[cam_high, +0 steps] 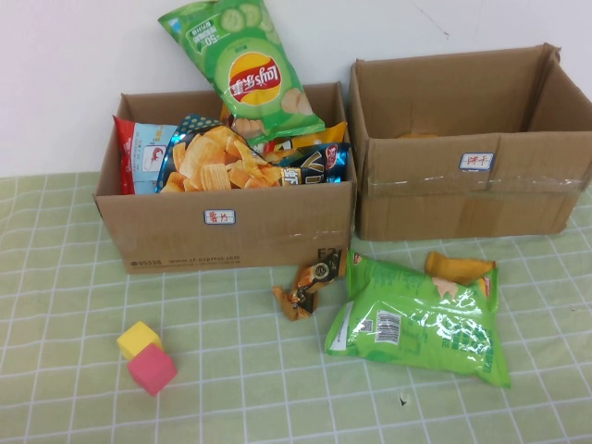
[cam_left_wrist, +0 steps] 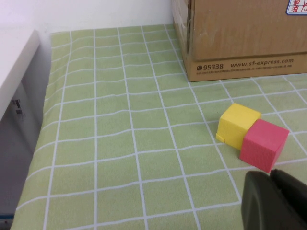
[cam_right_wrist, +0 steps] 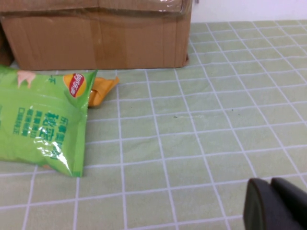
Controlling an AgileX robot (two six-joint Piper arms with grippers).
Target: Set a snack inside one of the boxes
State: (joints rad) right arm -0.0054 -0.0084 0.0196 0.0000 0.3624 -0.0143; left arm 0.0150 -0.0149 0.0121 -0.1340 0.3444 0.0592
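Pink cube (cam_high: 152,368) touching yellow cube (cam_high: 139,339), tabletop (cam_high: 259,398) 7 o'clock. Green chip bag (cam_high: 421,317) flat at 4 o'clock, before near-empty right box (cam_high: 467,148). Left box (cam_high: 227,208) full. Left gripper (cam_left_wrist: 271,199) clenched beside cubes; right gripper (cam_right_wrist: 276,203) clenched, empty, near bag.

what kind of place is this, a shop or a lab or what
Likely a robot test bench, not a shop: a table with a green checked cloth, two labelled cardboard boxes for sorting snacks, and toy cubes nearby. Both claws, left and right, hang shut above the cloth.
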